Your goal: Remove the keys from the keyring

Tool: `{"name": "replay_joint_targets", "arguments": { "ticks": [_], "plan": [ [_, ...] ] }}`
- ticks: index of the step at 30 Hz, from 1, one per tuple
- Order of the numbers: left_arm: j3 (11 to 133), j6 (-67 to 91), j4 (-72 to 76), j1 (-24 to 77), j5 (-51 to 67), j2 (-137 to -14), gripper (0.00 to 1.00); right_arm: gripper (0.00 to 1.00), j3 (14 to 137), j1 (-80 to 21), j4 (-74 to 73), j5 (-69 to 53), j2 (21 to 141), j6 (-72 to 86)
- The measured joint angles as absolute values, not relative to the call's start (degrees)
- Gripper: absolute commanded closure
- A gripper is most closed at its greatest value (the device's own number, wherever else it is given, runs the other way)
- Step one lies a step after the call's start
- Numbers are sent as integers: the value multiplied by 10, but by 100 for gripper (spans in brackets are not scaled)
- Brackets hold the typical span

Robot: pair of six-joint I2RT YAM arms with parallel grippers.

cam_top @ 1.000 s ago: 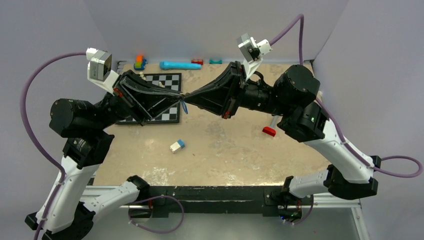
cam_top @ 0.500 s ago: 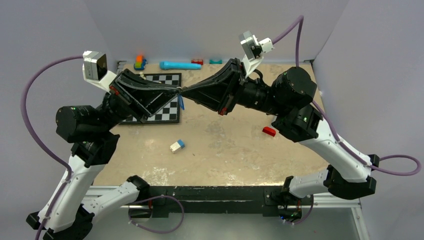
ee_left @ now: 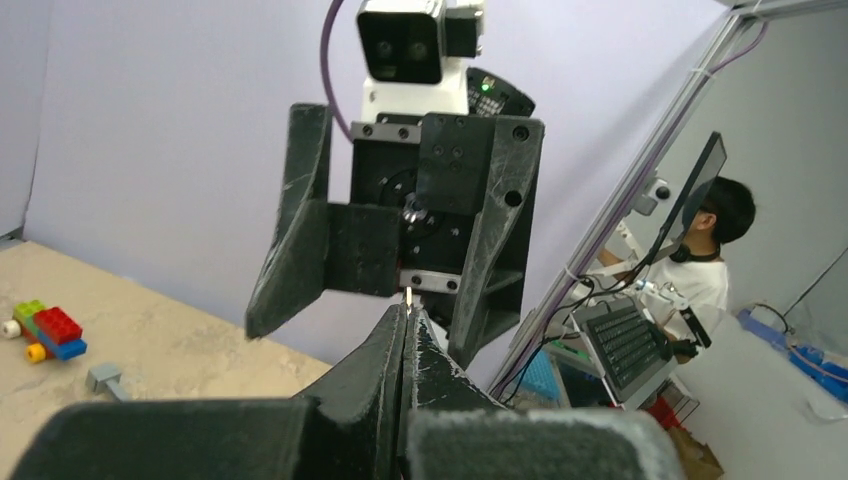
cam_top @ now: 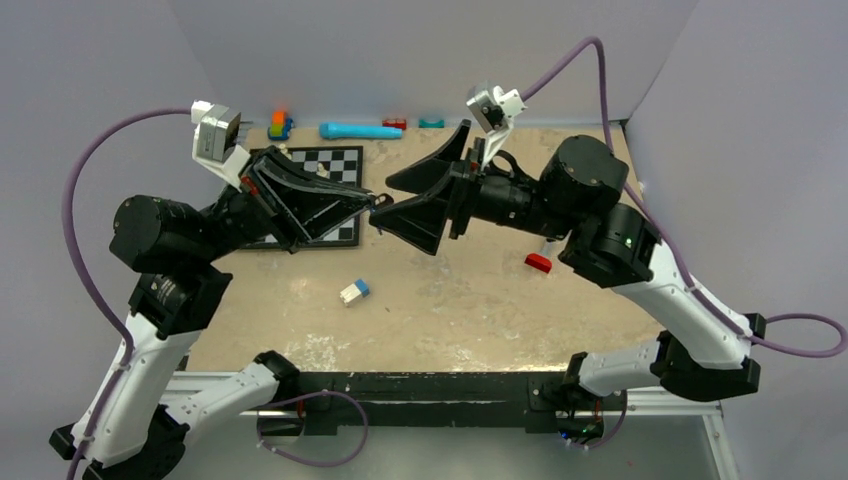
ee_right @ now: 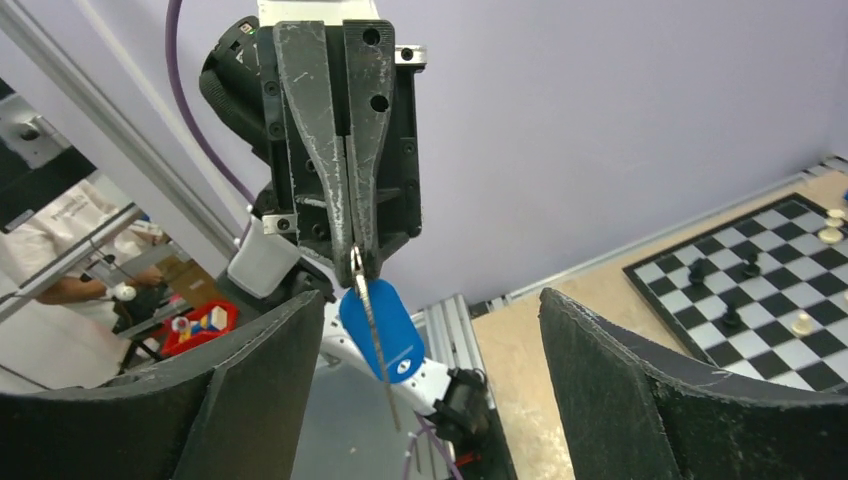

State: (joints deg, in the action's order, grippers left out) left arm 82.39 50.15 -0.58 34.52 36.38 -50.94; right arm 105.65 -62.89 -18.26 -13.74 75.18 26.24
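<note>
Left pincer (cam_top: 375, 200) with keys (ee_right: 385, 335), near chessboard (cam_top: 322, 160)

We find no text, label, brand or number that we can read. Pale marks on the blue key head (ee_right: 381, 326) are too small to tell.

We've got the left gripper (cam_top: 378, 201) tip and dangling keys (ee_right: 382, 328) plugging the gap between the right gripper (cam_top: 385, 203) jaws. Below, bare table (cam_top: 450, 290), just a block (cam_top: 354, 291) and chessboard (cam_top: 335, 160).

right fingers (ee_right: 640, 390) — now spread wide | keys (ee_right: 390, 335) — let go
</note>
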Motion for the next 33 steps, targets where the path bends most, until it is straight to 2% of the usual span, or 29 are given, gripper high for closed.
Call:
{"name": "replay_joint_targets", "arguments": {
  "ticks": [7, 18, 21, 30, 32, 33],
  "plan": [
    [841, 489, -72, 345, 369, -516, 100, 33, 1084, -629, -265, -113, 711, 234],
    [825, 509, -95, 345, 346, -525, 100, 35, 1107, -629, -309, -114, 735, 224],
    [819, 515, -95, 345, 343, -525, 100, 39, 1109, -629, -311, -114, 748, 223],
    [817, 515, -95, 345, 342, -516, 100, 68, 1111, -629, -313, -115, 762, 222],
    [817, 515, -95, 345, 341, -514, 100, 81, 1111, -629, -312, -115, 761, 223],
    [817, 514, -95, 345, 340, -514, 100, 84, 1111, -629, -312, -117, 761, 222]
  ]
}}
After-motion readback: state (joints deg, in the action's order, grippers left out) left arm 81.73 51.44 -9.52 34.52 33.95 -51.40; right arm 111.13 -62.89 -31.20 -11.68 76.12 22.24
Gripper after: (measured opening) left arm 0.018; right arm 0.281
